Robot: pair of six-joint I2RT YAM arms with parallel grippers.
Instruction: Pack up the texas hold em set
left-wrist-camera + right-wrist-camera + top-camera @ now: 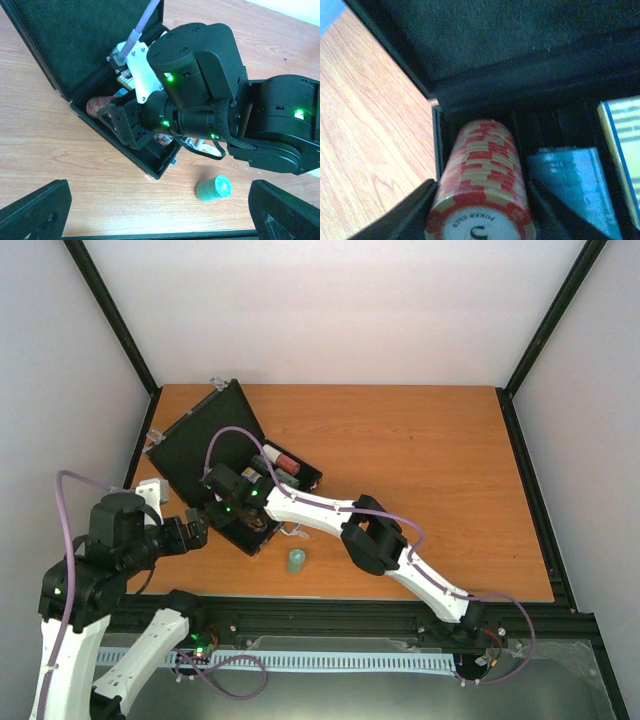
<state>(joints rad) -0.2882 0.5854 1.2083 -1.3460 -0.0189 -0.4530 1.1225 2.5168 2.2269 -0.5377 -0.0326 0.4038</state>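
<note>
The right gripper (481, 200) has its jaws partway apart and opening around the red chip stack (482, 160), one finger on each side. The stack sits at lower centre of the wrist view, in the leftmost slot of the open black case (520, 45), beside a blue card deck (565, 172). The left gripper (160, 212) is spread wide, holding nothing, over the table (60, 150). A green chip stack (214, 187) lies at lower right, just outside the case.

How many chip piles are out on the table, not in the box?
1: a green pile lies on the table beside the open box. The right arm may hide others.
</note>
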